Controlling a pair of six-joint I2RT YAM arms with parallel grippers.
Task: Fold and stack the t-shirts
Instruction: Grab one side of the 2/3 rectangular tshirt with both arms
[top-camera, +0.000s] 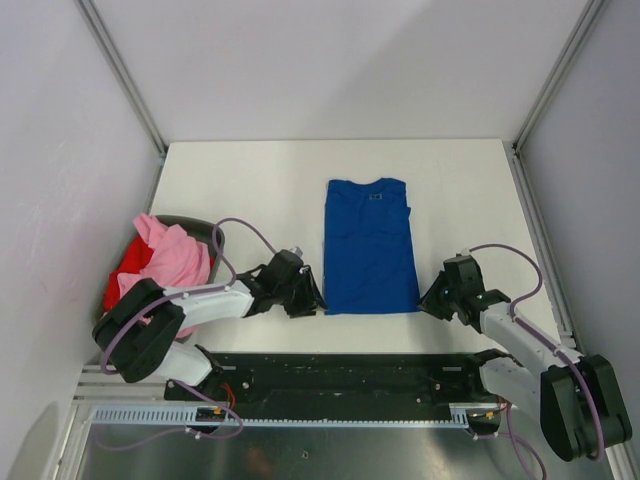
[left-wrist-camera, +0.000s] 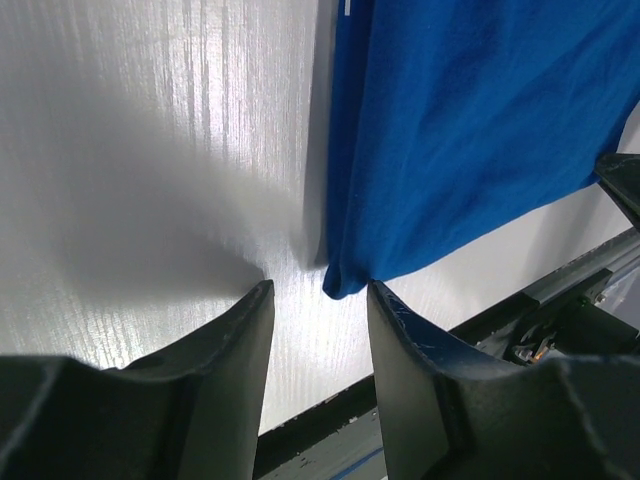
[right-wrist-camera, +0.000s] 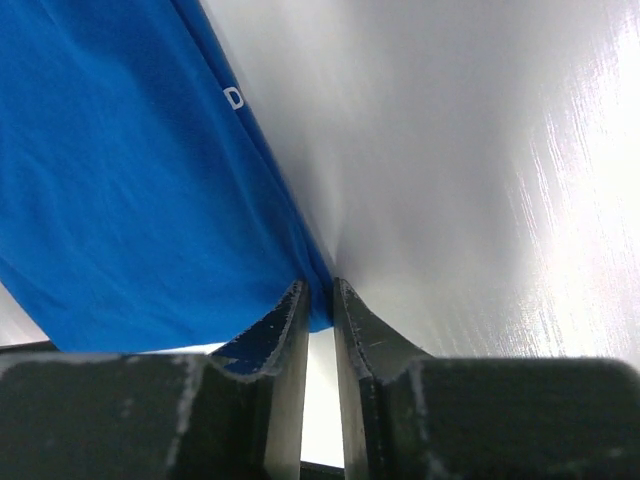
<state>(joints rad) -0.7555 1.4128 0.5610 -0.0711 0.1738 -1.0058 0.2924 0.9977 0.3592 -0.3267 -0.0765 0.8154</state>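
A royal blue t-shirt (top-camera: 370, 245), likely soft, light and limp, lay flat mid-table. The left gripper (top-camera: 312, 297), half open and empty, faced its 7 o'clock hem corner. The right gripper (top-camera: 428, 298), jaws narrow, met the 5 o'clock corner, grip unclear. Those corners looked the best holds.

3 tees: blue (top-camera: 370, 250), pink (top-camera: 175, 255), red (top-camera: 117, 288)

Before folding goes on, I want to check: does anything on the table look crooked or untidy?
Only the pink shirt and red shirt, crumpled in a heap at the left edge of the table. The blue shirt lies flat and straight.
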